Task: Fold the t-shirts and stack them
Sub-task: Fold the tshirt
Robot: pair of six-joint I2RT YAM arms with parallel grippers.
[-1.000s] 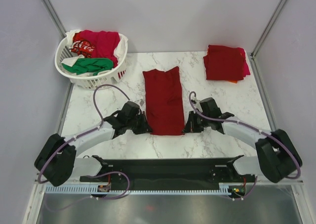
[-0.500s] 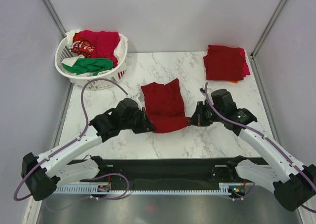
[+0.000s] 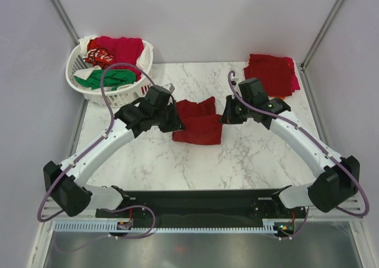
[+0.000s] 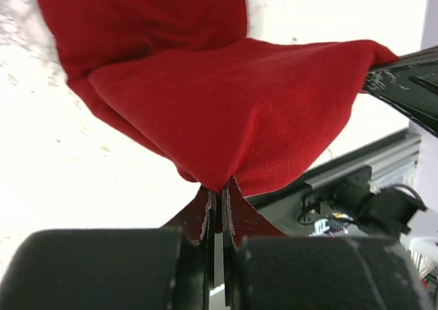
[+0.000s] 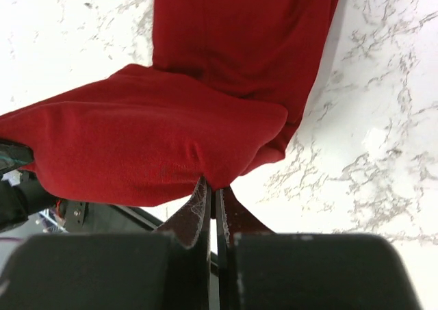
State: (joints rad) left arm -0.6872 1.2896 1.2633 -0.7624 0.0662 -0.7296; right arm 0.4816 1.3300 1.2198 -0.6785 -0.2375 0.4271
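No text, brand or number can be read in any of the views. The only marking that looks like print is a patch of white curling shapes on a bright red piece of cloth [image 3: 98, 57]. It lies in the left part of the white plastic lattice basket [image 3: 115, 95] at the far left of the scene, and is too small to make out as letters.
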